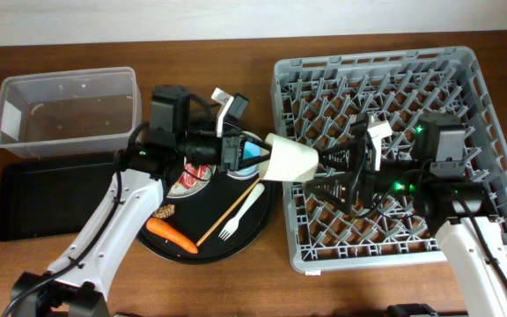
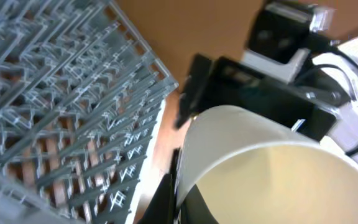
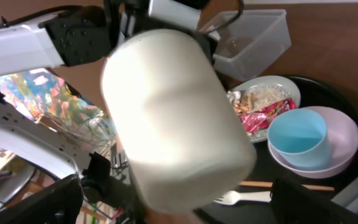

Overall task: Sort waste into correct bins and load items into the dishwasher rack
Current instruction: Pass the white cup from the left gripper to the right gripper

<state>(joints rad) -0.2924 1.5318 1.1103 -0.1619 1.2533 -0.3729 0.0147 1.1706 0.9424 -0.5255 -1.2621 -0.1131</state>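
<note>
At the centre of the overhead view, the small white plastic cup (image 1: 293, 161) lies on its side in the air, over the left edge of the large square grey plastic rack (image 1: 465, 79). The left gripper (image 1: 252, 154) reaches in from the left and its fingers pinch the cup at its rim; the left wrist view looks straight into the cup's open mouth. The right gripper (image 1: 326, 164) comes from the right, over the rack, towards the cup's base. In the right wrist view its dark fingers (image 3: 42, 199) stand spread at the lower corners, with the blurred cup filling the middle between them.

Left of the rack sits the round black tray (image 1: 236, 238). It holds:
- a white round plate (image 3: 253, 87) with pale rice (image 3: 266, 93) and a red shiny wrapper (image 3: 266, 115)
- a light-blue cup (image 3: 297, 137) standing in a pale pink bowl (image 3: 340, 134)
- a white plastic fork (image 1: 246, 210) just beside a thin wooden chopstick (image 1: 230, 214)
- an orange carrot (image 1: 172, 234) and a small brown lump (image 1: 164, 213)

At upper left stands the clear plastic rectangular tub (image 1: 69, 77), with the shallow black rectangular tray (image 1: 51, 202) below it.
</note>
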